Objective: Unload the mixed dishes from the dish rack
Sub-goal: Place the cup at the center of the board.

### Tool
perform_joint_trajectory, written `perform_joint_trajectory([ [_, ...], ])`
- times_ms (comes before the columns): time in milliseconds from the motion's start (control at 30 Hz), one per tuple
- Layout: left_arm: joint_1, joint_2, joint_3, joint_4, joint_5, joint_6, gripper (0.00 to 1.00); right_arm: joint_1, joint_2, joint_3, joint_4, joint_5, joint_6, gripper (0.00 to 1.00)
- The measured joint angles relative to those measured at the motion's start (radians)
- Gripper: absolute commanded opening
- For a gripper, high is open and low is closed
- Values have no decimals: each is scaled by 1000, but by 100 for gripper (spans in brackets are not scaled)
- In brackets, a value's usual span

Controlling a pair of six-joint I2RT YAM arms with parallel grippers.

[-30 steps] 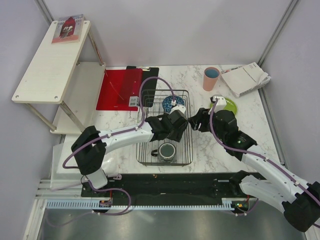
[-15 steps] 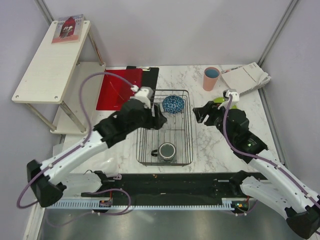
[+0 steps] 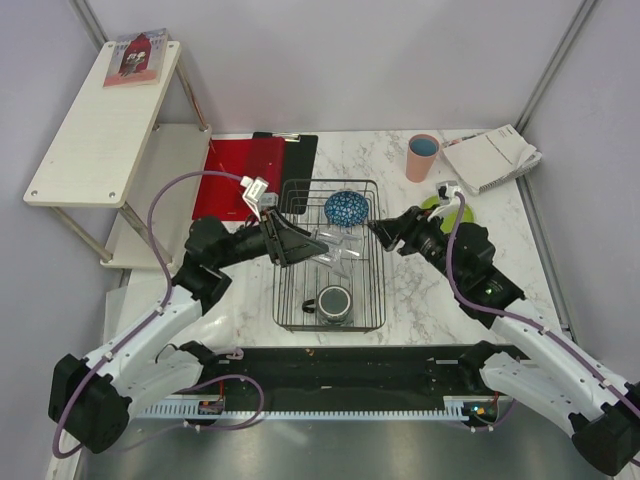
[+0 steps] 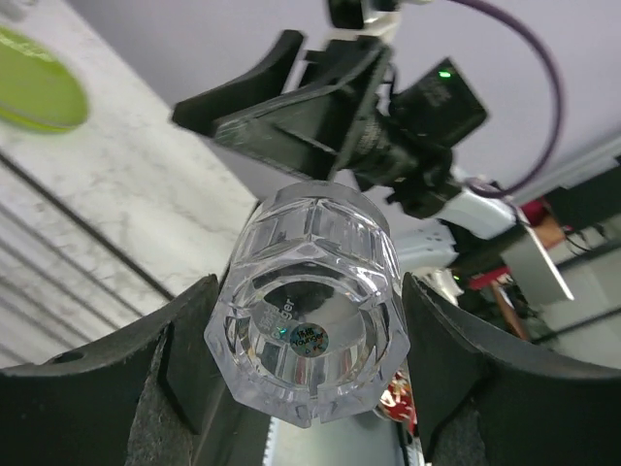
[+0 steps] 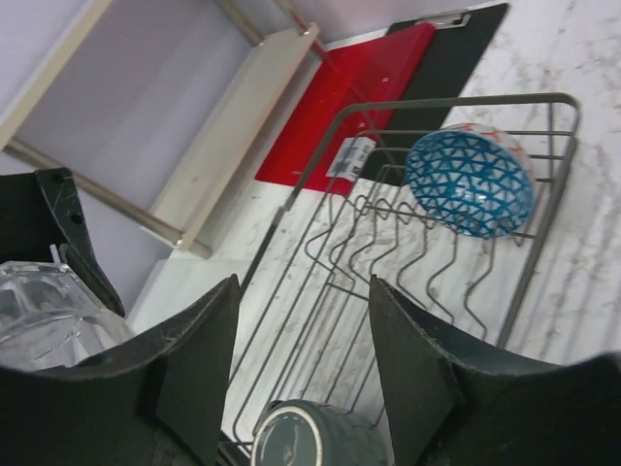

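Note:
My left gripper (image 3: pixel 315 245) is shut on the clear drinking glass (image 3: pixel 340 243), which lies sideways in the air above the dish rack (image 3: pixel 372 300), its mouth toward the right arm. In the left wrist view the glass (image 4: pixel 310 345) sits base-first between both pads. My right gripper (image 3: pixel 386 232) hangs open just right of the rack, facing the glass, with nothing between its fingers (image 5: pixel 194 369). The blue patterned bowl (image 3: pixel 346 208) lies at the rack's far end and the dark grey mug (image 3: pixel 334 302) at its near end. The lime-green plate (image 4: pixel 34 92) lies right of the rack.
A salmon-pink cup (image 3: pixel 422 157) stands at the back right beside a stack of papers (image 3: pixel 490 158). A red clipboard (image 3: pixel 250 178) lies left of the rack. A white two-level shelf (image 3: pixel 105 125) stands at the far left.
My left gripper has risen well above the rack and now points right with the glass in it. My right gripper has drifted slightly left toward the rack.

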Motion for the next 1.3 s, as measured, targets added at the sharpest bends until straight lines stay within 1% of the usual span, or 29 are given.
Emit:
perform_joint_trajectory([
  [67,5,14,-13,121,56,-68,2,0,0,-17,36,-45,20,60],
  [200,10,16,-14,282,111,-135,2,0,-5,-42,118,-130,58,59],
  [367,13,30,-14,375,131,-169,2,0,-30,-61,175,-208,89,58],
  [667,14,94,-14,414,132,-185,2,0,-184,-79,166,-289,86,54],
  [800,14,116,-14,436,131,-195,2,0,-199,-79,171,-343,83,54],
  [967,14,131,-14,446,131,-206,2,0,-145,-86,189,-400,84,54],
  [1100,14,132,-14,462,131,-216,2,2,-63,-89,219,-423,84,54],
  [1200,14,136,-14,474,131,-222,2,3,-6,-90,261,-436,88,49],
  [1233,19,140,-14,475,131,-223,2,6,12,-90,282,-441,90,46],
  [1300,24,151,-15,476,130,-227,2,11,40,-90,317,-447,94,42],
])
